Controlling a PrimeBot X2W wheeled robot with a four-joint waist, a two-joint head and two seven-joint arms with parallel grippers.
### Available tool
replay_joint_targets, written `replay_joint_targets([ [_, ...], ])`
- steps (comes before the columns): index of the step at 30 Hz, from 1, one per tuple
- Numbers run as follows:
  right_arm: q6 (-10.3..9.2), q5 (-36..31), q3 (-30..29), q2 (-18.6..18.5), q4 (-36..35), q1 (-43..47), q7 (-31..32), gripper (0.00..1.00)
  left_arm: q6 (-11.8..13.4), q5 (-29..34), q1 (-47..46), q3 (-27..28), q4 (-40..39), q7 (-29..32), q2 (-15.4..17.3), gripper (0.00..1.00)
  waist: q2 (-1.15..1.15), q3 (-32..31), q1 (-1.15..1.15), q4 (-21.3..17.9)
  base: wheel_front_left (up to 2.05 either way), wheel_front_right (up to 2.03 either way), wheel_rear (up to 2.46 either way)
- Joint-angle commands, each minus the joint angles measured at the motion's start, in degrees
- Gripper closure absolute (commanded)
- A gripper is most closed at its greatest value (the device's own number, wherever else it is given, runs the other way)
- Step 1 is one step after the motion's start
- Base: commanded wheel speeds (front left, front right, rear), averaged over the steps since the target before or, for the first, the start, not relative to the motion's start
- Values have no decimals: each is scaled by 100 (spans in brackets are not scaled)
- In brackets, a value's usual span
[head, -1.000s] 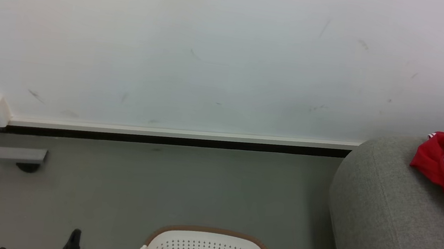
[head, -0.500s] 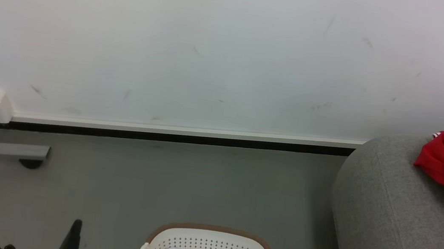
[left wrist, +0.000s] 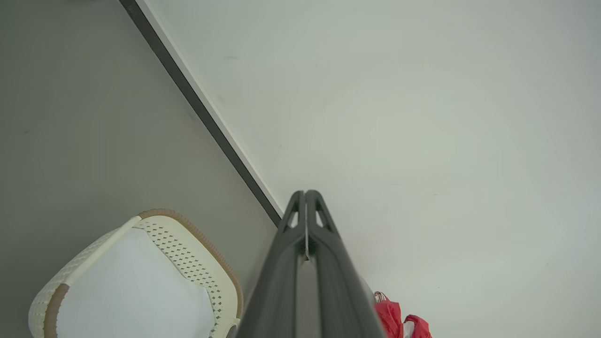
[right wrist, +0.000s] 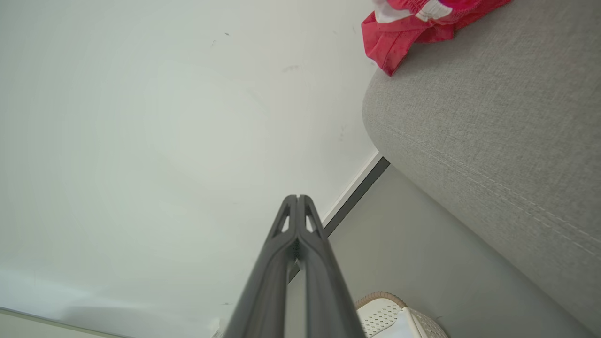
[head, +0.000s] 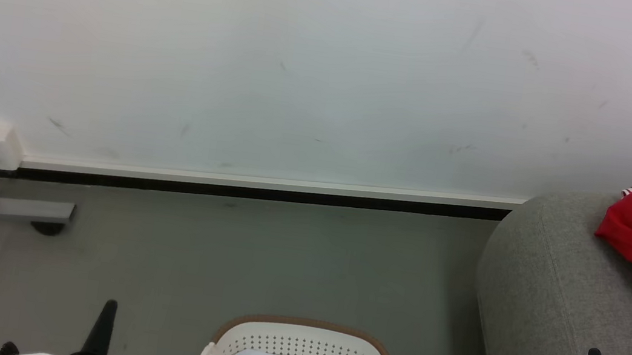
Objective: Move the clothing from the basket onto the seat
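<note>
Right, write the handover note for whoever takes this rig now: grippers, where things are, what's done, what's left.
Left gripper: shut, empty, raised beside the basket.
Right gripper: shut, empty, raised next to the seat's edge.
Basket: on the floor between the two arms; the inside that shows is plain white, no red in it.
Clothing: crumpled on the seat, at its wall end.
Done: red clothing is on the seat.
Left: probably nothing; check the basket's near part, which the head view cuts off.

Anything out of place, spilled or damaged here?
Nothing serious. The red clothing lies crumpled on the seat, the basket stands upright on the floor, and the wall carries only faint scuff marks.
</note>
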Motion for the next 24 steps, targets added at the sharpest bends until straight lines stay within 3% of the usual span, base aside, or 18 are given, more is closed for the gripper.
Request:
replay_joint_targets([
  [1, -8, 175, -24, -64, -81, -124, 38, 100, -42, -160, -131, 56, -51, 41, 1, 100, 0, 6, 0, 6, 0, 0, 0],
  [24, -10, 1494, -82, -78, -209, -218, 357, 100, -256, -1247, -313, 267, -51, 357, -75, 100, 0, 91, 0, 84, 0, 0, 0],
])
